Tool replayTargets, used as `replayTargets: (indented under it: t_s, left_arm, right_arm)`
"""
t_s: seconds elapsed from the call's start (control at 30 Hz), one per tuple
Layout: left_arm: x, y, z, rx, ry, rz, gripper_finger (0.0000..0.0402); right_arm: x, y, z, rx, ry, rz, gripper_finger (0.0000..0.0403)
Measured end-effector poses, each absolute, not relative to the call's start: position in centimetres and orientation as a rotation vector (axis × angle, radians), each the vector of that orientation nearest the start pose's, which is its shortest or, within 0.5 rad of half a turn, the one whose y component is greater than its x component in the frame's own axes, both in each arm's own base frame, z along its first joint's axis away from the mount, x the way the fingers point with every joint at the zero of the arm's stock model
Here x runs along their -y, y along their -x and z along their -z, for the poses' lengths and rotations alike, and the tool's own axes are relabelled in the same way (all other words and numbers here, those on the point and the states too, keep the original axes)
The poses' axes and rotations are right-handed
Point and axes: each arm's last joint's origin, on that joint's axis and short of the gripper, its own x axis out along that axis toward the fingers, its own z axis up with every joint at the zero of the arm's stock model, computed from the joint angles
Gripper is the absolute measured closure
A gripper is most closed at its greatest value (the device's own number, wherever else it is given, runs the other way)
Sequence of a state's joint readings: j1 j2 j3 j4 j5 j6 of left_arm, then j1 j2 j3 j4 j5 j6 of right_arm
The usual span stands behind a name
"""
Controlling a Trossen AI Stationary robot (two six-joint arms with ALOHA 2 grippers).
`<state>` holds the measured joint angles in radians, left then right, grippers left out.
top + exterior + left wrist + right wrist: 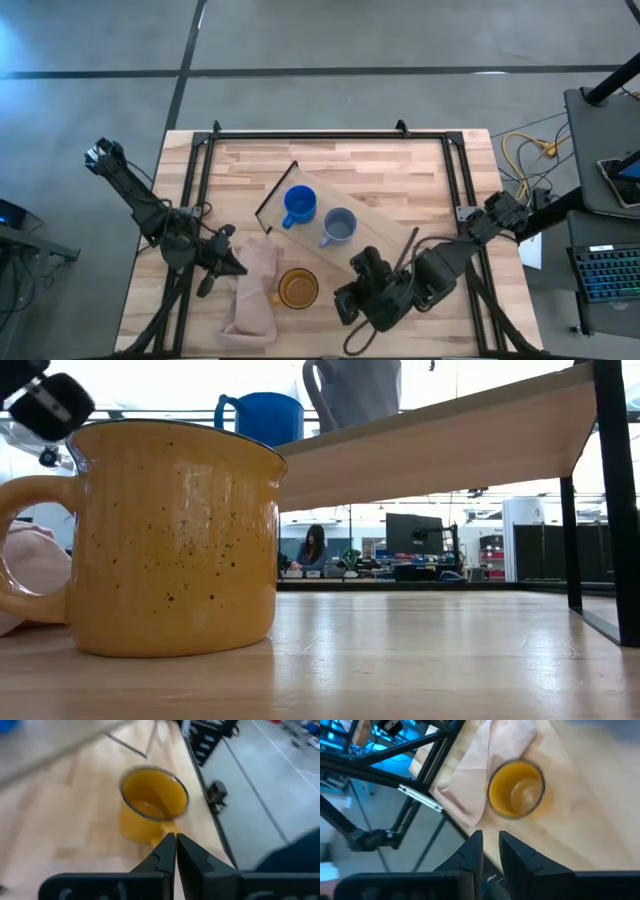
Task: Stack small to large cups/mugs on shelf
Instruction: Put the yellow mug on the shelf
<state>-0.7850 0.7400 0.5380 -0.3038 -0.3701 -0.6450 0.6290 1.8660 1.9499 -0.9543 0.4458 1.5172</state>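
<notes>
The yellow-orange mug (297, 289) is seen upright on the worktop (420, 170) at six o'clock, touching the pink cloth (255, 290), flanked by the left pincer (212, 280), clenched and empty, and the right pincer (345, 303), slightly parted, grasping nothing. Farther off, toward the centre, the bright blue mug (299, 206) and grey-blue mug (338, 227) are set side by side on the shelf (375, 228).
</notes>
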Motion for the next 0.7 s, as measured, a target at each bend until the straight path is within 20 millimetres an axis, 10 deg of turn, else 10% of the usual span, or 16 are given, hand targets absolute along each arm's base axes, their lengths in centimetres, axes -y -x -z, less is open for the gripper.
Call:
replayTargets:
  t_s: [0.27, 0.7]
  left_arm:
    - [11.2, -12.5, -22.5, -0.575, 0.343, 0.288, 0.0402]
    - [11.2, -13.9, -20.8, -0.533, 0.321, 0.303, 0.0402]
  right_arm:
    - [-24.7, -33.1, -35.0, -0.706, -1.256, 0.489, 0.0348]
    - [-28.5, -38.9, -30.7, -0.847, -1.413, 0.526, 0.0337]
